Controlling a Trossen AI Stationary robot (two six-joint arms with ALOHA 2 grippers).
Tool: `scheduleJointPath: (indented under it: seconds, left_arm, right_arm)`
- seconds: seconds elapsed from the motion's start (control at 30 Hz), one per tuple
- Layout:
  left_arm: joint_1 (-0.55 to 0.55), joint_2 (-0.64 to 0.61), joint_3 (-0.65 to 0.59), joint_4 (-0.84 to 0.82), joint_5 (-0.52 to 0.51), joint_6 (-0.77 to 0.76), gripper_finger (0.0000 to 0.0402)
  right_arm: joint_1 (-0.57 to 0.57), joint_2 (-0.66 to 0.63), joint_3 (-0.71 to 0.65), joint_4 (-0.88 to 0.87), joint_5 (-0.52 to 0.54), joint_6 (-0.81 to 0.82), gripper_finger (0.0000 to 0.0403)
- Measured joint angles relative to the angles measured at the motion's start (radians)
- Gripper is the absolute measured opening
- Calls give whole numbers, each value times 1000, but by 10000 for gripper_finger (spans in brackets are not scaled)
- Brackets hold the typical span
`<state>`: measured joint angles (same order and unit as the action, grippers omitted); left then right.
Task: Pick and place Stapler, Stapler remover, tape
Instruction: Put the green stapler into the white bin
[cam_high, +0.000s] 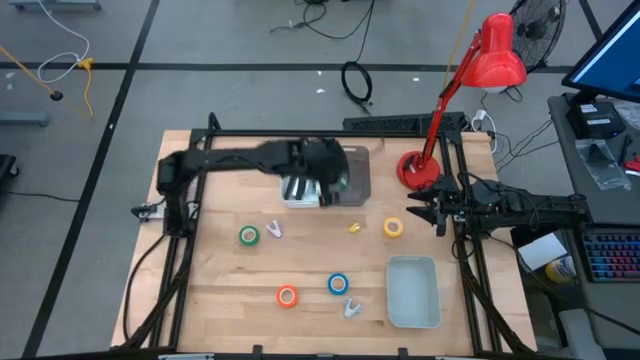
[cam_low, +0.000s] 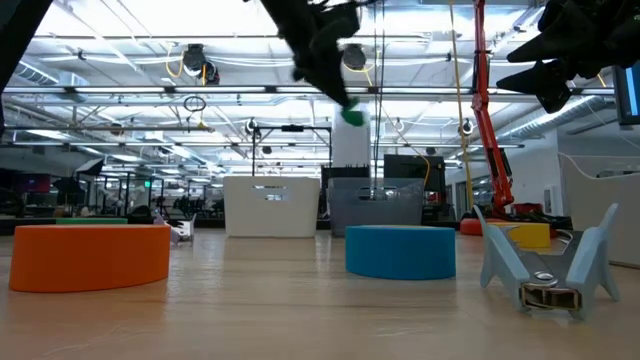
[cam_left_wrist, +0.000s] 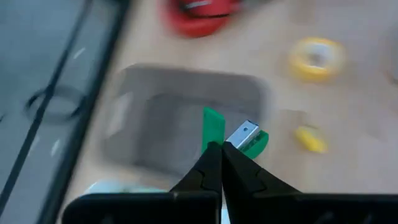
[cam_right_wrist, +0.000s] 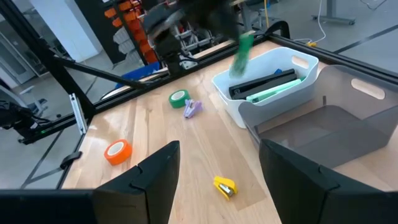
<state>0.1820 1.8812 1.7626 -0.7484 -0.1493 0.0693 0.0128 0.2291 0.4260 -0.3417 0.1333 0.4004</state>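
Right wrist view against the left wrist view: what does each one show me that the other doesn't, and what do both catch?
Only the right wrist view shows a black stapler and a mint one in the white bin, the green tape, the purple staple remover, the orange tape and the open right gripper. Only the left wrist view shows the yellow tape, the red lamp base and the left gripper shut on the green stapler. Both show that stapler, the grey bin, at least part of the white one and the small yellow stapler.
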Motion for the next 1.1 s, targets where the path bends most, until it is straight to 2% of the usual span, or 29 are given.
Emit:
scheduleJointPath:
  seconds: [0.13, 0.23, 0.3, 0.57, 0.73, 0.83, 0.97, 1.1]
  left_arm:
    - [78, -34, 0, -115, -127, -133, 0]
    - [135, -38, 0, -223, -177, -212, 0]
    - [174, -37, -9, -276, -193, -250, 0]
    - [281, -36, -130, -285, -191, -473, 0]
    - [270, -35, -169, -230, -176, -570, 0]
    - [237, -35, -169, -202, -235, -588, 0]
    - [198, -35, -169, -204, -332, -522, 0]
    - [181, -8, -169, -210, -360, -488, 0]
  right_arm:
    - [0, 0, 0, 1, 0, 1, 212]
    - [0, 0, 0, 0, 0, 2, 212]
    - [0, 0, 0, 0, 0, 3, 212]
    - [0, 0, 0, 0, 3, 3, 212]
    - [0, 0, 0, 0, 54, 0, 212]
    - [0, 0, 0, 0, 56, 0, 212]
    - [0, 0, 0, 0, 53, -1, 212]
    - [0, 0, 0, 0, 53, -4, 212]
